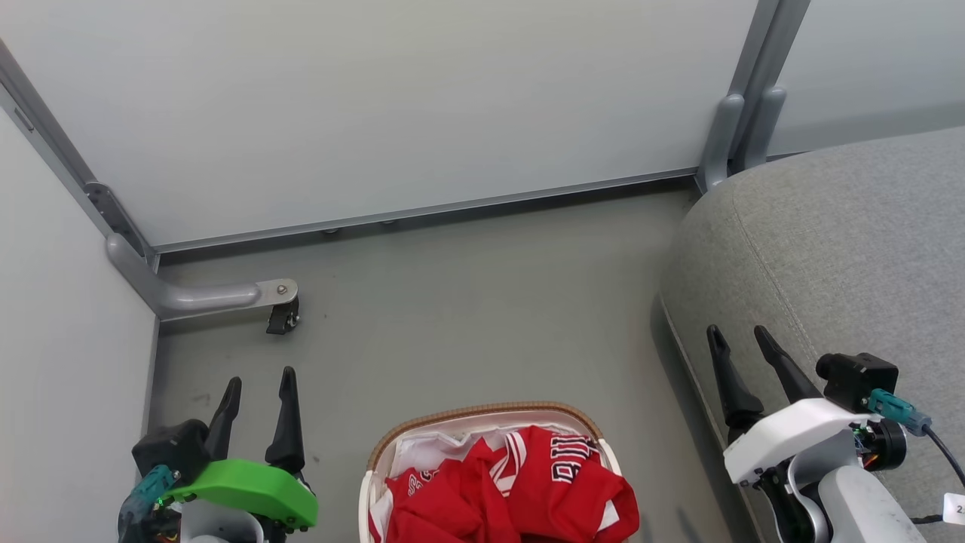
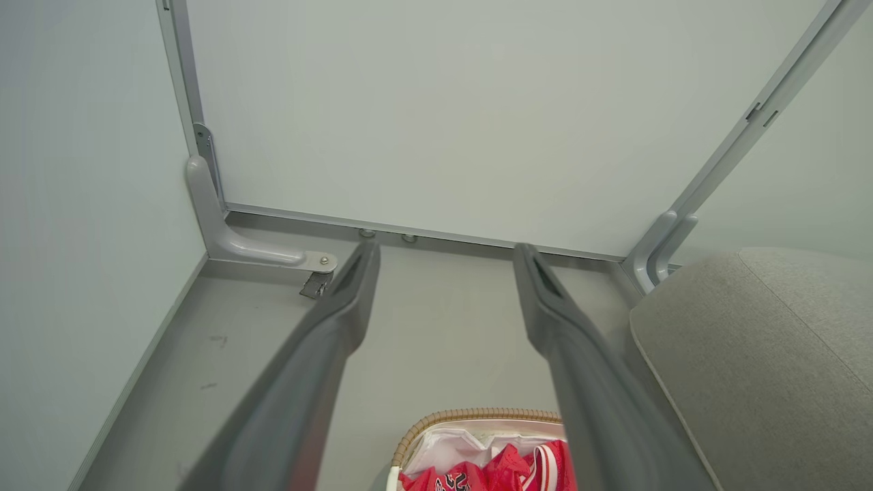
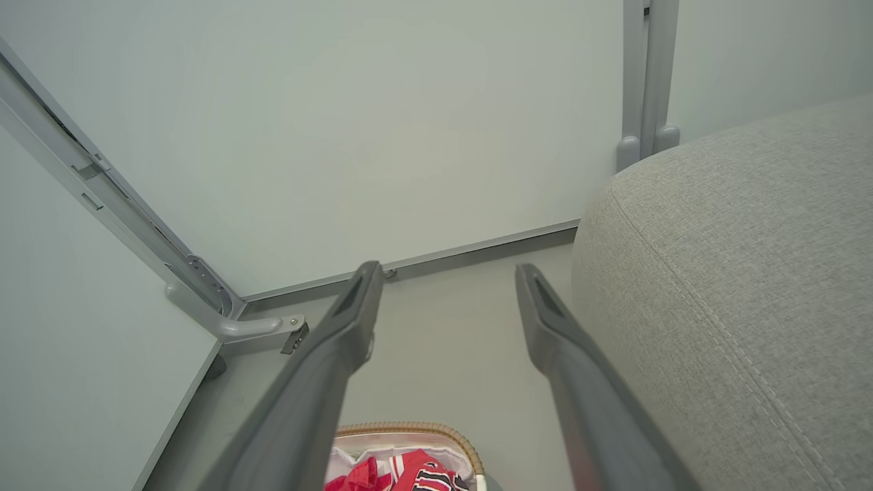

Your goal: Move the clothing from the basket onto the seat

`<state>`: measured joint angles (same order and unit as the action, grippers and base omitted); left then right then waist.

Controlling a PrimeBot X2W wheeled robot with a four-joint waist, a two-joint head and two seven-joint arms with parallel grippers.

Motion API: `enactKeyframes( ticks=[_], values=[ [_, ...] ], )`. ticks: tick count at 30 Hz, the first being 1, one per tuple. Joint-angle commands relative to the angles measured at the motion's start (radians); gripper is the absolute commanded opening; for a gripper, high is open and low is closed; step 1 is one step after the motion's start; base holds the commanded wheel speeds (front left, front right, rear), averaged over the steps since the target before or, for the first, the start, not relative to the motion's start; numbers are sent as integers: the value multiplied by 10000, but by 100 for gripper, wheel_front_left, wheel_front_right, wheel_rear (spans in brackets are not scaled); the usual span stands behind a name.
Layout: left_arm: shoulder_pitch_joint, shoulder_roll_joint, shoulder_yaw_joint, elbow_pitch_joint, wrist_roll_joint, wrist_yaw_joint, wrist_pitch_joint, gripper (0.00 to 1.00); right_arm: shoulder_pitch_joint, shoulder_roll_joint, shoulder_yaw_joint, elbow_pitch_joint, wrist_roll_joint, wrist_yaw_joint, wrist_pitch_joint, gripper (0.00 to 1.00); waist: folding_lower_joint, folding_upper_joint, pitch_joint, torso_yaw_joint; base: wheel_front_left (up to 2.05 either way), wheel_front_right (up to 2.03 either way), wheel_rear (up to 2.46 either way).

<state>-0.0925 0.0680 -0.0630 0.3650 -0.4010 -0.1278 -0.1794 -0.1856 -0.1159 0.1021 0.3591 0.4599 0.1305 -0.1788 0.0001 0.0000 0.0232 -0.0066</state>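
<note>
Left claw (image 1: 261, 377): fingers are being held spread wide with nothing between them. It is hovering above the floor (image 1: 467, 302), left of the basket (image 1: 482, 411). Right claw (image 1: 736, 332): also being held fully apart and empty, over the front edge of the seat (image 1: 829, 241), right of the basket. No cloth is being touched by either.

Step in hand, as judged: the first reach into the basket is being set up. No garment is being seen on the visible part of the seat.

Doing it well:
- The jersey (image 1: 558, 467) is being favoured as first pick. It is lying on top, on the side nearer the right claw and the seat.
- A raised fold is being targeted, pinched deep enough to bite red fabric only. The white liner (image 1: 422, 449) is being left exposed at the far rim and could be snagged.
- A straight-up lift is being advised until the fabric is clearing the rim, otherwise the light basket is likely to be dragged.

Containers: the basket is standing on the floor near the seat's base and is being cut off by the head view's lower edge. The clothing (image 1: 452, 505) is being held inside as a crumpled red heap, lettered jersey to the right. Where one garment ends and the other begins cannot be told.
</note>
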Motion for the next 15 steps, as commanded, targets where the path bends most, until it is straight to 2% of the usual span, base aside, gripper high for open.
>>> enactKeyframes(
  ticks=[1,15],
  values=[
    [-14,-11,17,-10,296,-35,-99,100,-197,-74,6,31,-242,2,-114,100,-1,0,-8,0,0,0,0],
    [260,-135,222,-168,1026,-35,-397,100,-45,33,-54,285,-1363,3,-410,100,-1,0,-64,4,0,0,0]
  ],
)
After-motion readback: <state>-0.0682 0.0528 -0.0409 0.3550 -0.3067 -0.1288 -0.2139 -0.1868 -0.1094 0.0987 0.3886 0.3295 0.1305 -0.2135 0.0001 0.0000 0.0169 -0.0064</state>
